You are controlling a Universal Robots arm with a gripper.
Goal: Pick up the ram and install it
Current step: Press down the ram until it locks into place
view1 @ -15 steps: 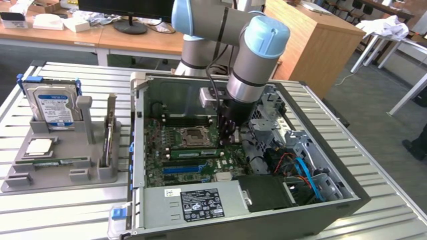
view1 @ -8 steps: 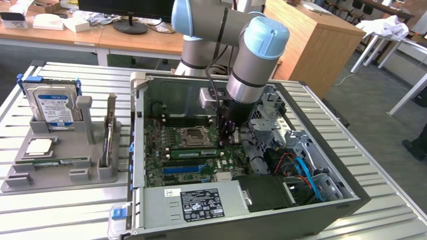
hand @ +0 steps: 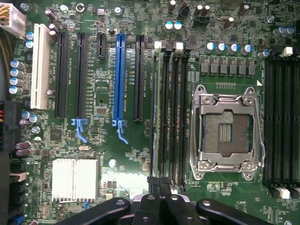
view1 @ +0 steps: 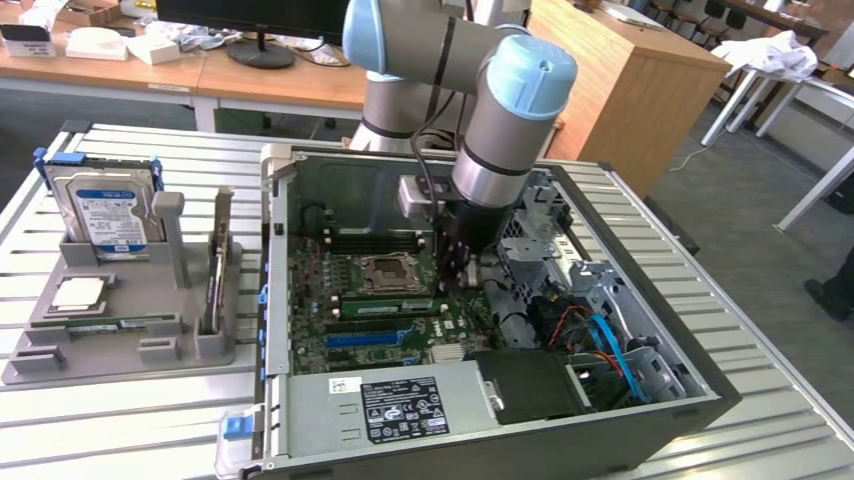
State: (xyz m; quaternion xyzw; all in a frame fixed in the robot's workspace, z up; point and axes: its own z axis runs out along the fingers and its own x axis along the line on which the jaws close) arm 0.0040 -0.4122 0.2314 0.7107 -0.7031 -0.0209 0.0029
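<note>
A ram (view1: 387, 304), a long green stick, stands in a memory slot just beside the CPU socket (view1: 390, 272) inside the open computer case. In the wrist view this ram (hand: 153, 112) shows edge-on as a thin pale line along the slot nearest the blue expansion slot (hand: 120, 79). My gripper (view1: 454, 285) hangs low over the motherboard at one end of that stick. Its fingertips (hand: 160, 180) are shut together over the end of the memory slots, with nothing visible between them.
A grey fixture (view1: 120, 340) on the exterior view's left holds a hard drive (view1: 104, 210), an upright card (view1: 216, 265), a chip (view1: 78, 292) and a flat green stick (view1: 114, 323). Case walls (view1: 627, 300), cables and the power supply (view1: 387, 405) surround the board.
</note>
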